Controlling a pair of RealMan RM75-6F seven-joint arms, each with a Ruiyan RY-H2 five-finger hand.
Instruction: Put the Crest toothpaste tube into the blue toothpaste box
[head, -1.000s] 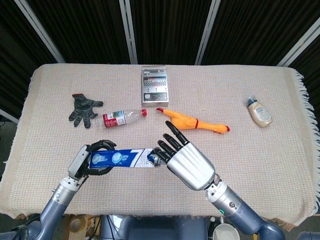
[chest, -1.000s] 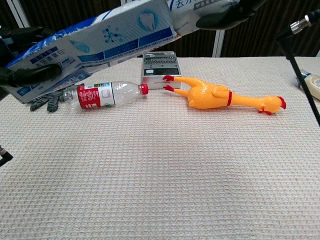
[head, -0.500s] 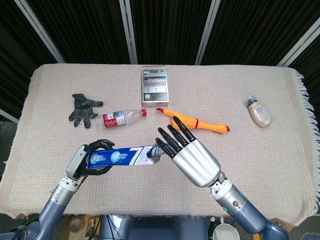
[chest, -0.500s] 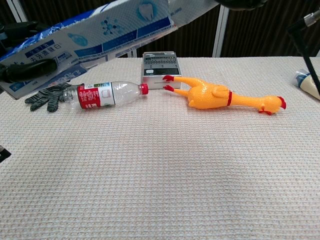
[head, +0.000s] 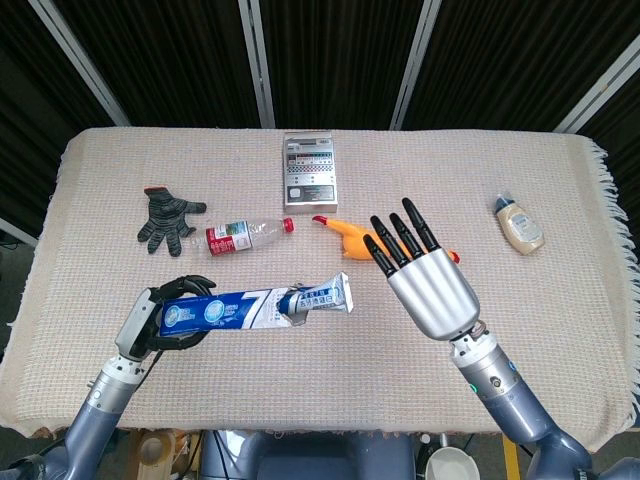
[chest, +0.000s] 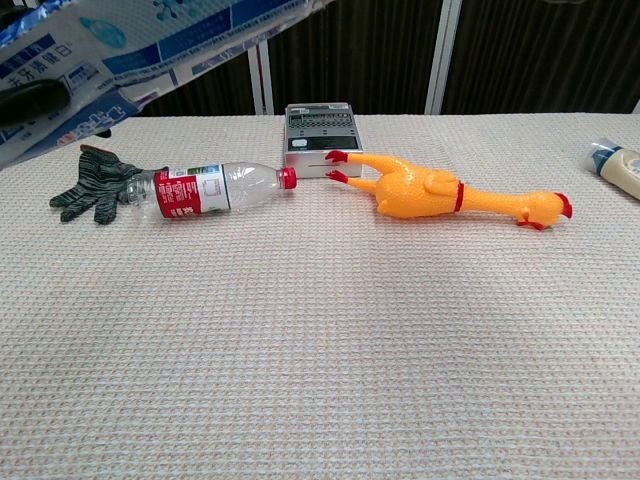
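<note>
While my left hand (head: 160, 322) is gripping the long blue cardboard toothpaste box (head: 225, 312), with the white Crest toothpaste tube (head: 325, 296) sticking out, my right hand (head: 425, 280) is hovering empty, fingers spread.

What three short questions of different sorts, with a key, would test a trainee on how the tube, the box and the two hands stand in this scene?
1. True or false: the tube is fully inside the box.
2. Which hand holds the box? A. left B. right C. neither
3. Fill in: the right hand is held above the table with its fingers ____.

Key:
1. False. Part of the tube sticks out of the box's open end, in the head view.
2. A. The left hand grips the box at its far end from the tube.
3. Spread; it holds nothing and is apart from the tube.
</note>
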